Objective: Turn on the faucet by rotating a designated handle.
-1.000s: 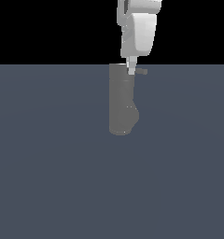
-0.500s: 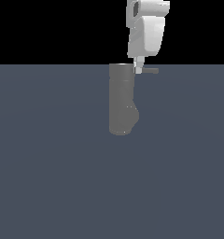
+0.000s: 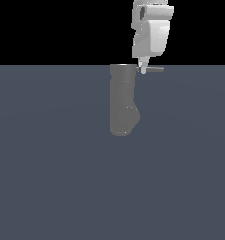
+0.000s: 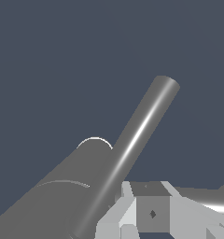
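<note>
Faucet: we see the faucet [image 3: 122, 101] as a plain grey upright cylinder a little above the middle of the exterior frame, with a rounded bulge low on the exterior view's right.

Handle: the handle [image 3: 154, 69] is a thin grey rod sticking out level from the cylinder's top toward the exterior view's right, in the upper middle of that frame. In the wrist view it runs as a shiny bar [image 4: 142, 135] from the lower middle up toward the upper right.

Gripper: our gripper [image 3: 142, 69] hangs from the top of the exterior frame with its tips down at the rod, close to the cylinder. We cannot tell whether its fingers are spread or closed, or whether they press the rod.

Handling: we judge the rod rigid and smooth, pivoting about the cylinder's top; it looks too slim and slick to rely on friction alone.

Where to hold: we would push or clasp it farther out toward the free end for more leverage, pressing sideways, not down.
</note>
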`<state>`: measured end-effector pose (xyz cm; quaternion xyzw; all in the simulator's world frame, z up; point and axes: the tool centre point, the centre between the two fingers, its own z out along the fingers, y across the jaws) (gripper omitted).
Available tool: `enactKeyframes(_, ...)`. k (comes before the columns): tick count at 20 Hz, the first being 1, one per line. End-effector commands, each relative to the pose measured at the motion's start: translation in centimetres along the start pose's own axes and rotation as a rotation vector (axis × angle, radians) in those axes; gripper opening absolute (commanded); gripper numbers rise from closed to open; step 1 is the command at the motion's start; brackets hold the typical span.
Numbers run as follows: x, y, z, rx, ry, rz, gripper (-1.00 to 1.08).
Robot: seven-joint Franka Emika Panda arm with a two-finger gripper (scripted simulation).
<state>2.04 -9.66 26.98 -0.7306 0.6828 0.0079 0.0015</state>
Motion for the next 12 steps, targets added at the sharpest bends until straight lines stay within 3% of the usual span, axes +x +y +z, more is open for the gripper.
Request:
enactKeyframes(1,3.6,-0.1,-0.1,0.009,0.012,0.049,-1.0)
enactKeyframes(12,6.3,-1.7,-0.1,0.009,0.013,0.063,-1.0)
